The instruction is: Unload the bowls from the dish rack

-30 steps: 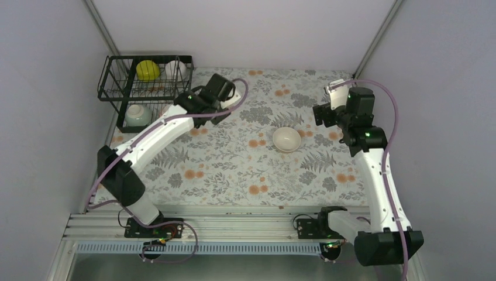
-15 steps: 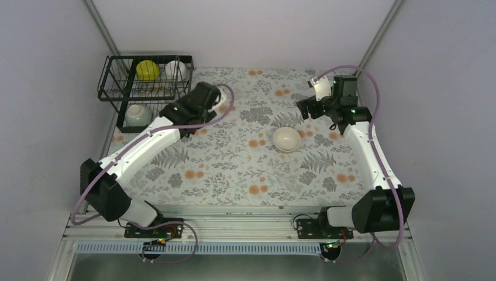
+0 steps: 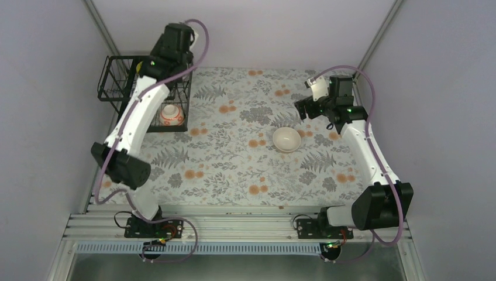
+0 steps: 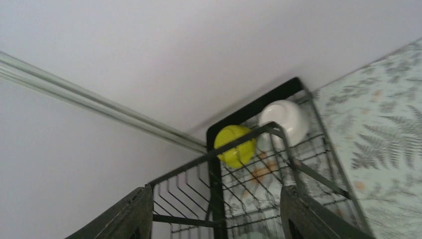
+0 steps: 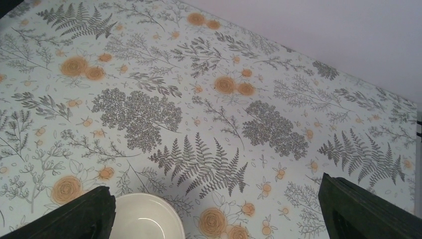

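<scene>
The left tool [image 4: 216, 219], part open and empty, has swung above the black wire dish rack [image 4: 259, 134] (yellow-green ceramic bowl [image 4: 235, 145] ahead), likely for another pick.

Thin black wire with a dull coating is seen in the dish rack [image 4: 215, 199]; a glossy glaze is shown by the yellow-green bowl [image 4: 235, 145] and the white bowl [image 4: 284, 122] at its far end; the patterned bowl [image 3: 170, 113] looks glazed as well; a smooth, soft sheen is seen on the cream bowl [image 5: 144, 216]; the counter [image 3: 234, 170] is covered by a matt printed floral sheet, cloth or vinyl not being told apart; the arm shells [image 3: 133, 114] are of smooth white plastic; ribbed bare metal forms the near rail [image 3: 234, 225].
</scene>
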Robot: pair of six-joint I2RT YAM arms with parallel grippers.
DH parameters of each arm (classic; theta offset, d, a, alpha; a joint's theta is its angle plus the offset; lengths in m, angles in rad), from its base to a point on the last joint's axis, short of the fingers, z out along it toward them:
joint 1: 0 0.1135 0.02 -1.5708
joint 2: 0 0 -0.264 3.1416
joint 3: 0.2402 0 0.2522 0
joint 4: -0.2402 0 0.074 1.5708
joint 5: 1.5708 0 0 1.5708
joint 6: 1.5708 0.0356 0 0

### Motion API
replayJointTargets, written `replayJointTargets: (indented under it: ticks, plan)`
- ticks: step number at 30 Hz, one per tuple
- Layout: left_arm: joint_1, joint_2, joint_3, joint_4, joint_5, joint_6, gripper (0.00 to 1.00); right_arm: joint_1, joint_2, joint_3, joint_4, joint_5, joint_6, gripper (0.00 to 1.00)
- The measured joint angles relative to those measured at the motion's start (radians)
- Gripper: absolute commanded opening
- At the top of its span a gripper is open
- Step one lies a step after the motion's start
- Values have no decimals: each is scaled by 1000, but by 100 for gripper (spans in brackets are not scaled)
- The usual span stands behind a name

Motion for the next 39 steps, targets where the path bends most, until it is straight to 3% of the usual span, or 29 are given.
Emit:
replayJointTargets:
  ticks: [5,8,19,30,34,37,39]
  plan:
    - [109,212,335,-218,62,-92,62,1,-2,-4,3,22,3,100]
    - [121,310,480,-334,126,-143,60,8,-2,-4,3,30,7,100]
    - [177,429,494,-497,269,-214,59,40,-3,-11,16,69,24,100]
    - [241,437,515,-529,424,-225,33,51,-3,-27,18,92,25,100]
    - [243,437,515,-539,460,-224,34,52,-3,-27,18,95,25,100]
    - [247,437,515,-550,467,-220,43,54,-3,-27,18,100,25,100]
    - [248,437,515,-554,467,-221,38,56,-3,-27,18,101,25,100]
